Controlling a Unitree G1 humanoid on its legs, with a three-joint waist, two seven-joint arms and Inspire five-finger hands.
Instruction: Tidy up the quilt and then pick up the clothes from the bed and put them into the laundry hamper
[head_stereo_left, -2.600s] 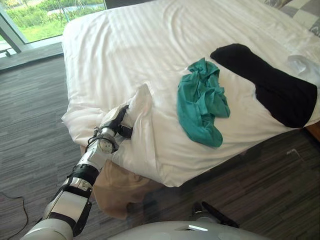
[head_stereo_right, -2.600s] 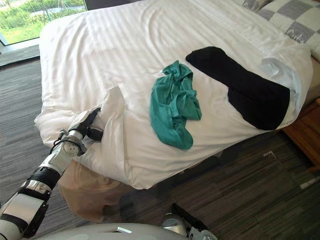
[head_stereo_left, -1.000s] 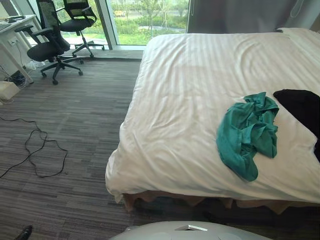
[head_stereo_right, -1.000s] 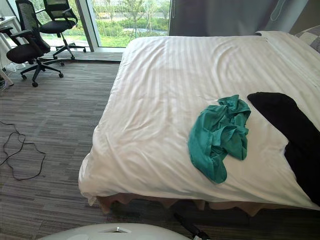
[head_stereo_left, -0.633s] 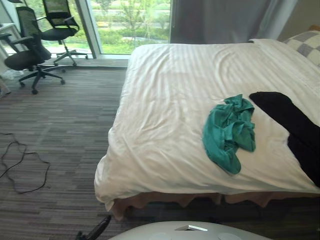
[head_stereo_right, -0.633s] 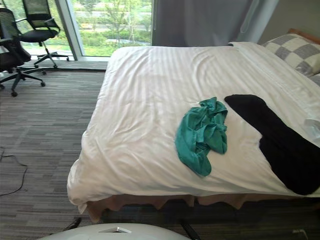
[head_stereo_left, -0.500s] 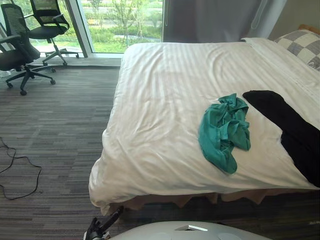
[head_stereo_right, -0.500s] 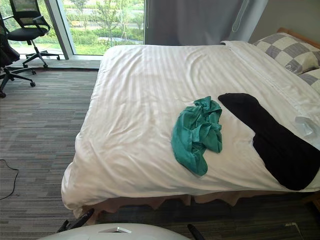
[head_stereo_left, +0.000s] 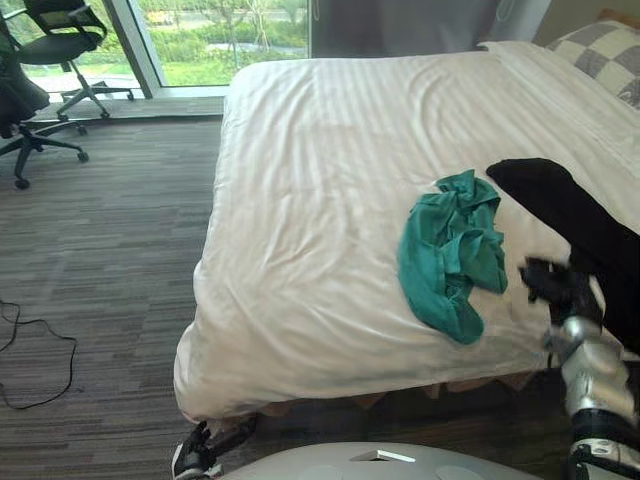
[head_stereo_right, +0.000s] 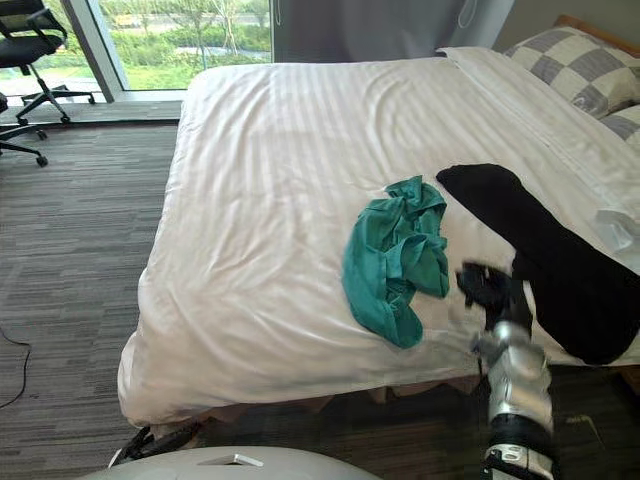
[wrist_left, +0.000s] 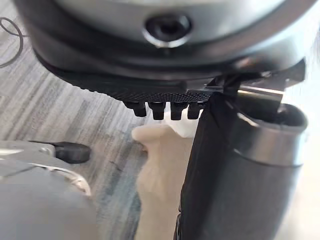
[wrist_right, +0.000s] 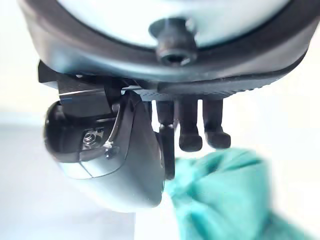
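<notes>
The white quilt (head_stereo_left: 330, 200) is lying spread flat over the bed, draping over the foot edge and over the side edge nearest the robot, with light creases toward the near foot corner. A crumpled teal garment (head_stereo_left: 450, 255) is lying on the quilt close to the near side edge. A long black garment (head_stereo_right: 560, 260) is lying just beside it on the head-end side, stretching from the middle of the bed down to the near side edge, with a narrow strip of quilt showing between the 2 garments.

The right hand (head_stereo_right: 485, 285) is hovering over the near side edge, between the lower end of the teal garment and the black garment. In the right wrist view its fingers (wrist_right: 190, 131) are pointing out straight, set apart from the thumb (wrist_right: 117, 165), and are gripping nothing; the teal cloth is showing just past the fingertips.

The left hand (head_stereo_left: 205, 452) is hanging low by the carpet (head_stereo_left: 100, 280) below the near foot corner of the bed. Its fingers (wrist_left: 162, 110) seem to be loosely extended in a row and are holding nothing, with the beige bed skirt (wrist_left: 160, 165) showing past them.

A checkered pillow (head_stereo_right: 585, 75) is resting at the head end. A black office chair (head_stereo_left: 62, 40) is standing on the carpet by the window (head_stereo_right: 180, 30), beyond the foot of the bed
</notes>
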